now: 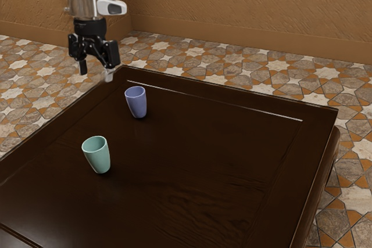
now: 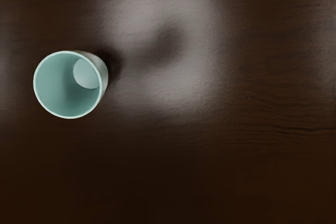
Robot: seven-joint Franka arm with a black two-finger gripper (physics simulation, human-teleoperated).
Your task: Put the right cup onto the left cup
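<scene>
Green cup [image 1: 97, 158] = probably the "right cup", judging by the side the arm [image 1: 87, 5] comes in from; that makes the blue-violet cup [image 1: 137, 104] the "left" one, the target. Using the blue-violet cup as landmark: green cup is upright on the table [image 1: 192, 149], nearer the camera and towards the exterior view's left, well apart from it. Gripper [image 1: 96, 73] is in the air, higher than the blue-violet cup and off towards the exterior view's left; fingers well apart, nothing between them, nothing held.

Progress: start stage, I'd say. Both cups separate, no grasp, no stacking. Left to do: reach green cup, close on it, lift, carry over the blue-violet cup, lower, release.

Materials: both cups smooth, round-mouthed, no handle, tapering to a narrower base; ceramic or plastic, can't tell. Green one looks empty inside, rim paler than inner wall. Table dark brown wood, fine grain, glossy with pale glare. Floor [image 1: 195, 56] star-patterned tile, tan and orange; wall [image 1: 232, 7] rough ochre plaster, probably.
</scene>
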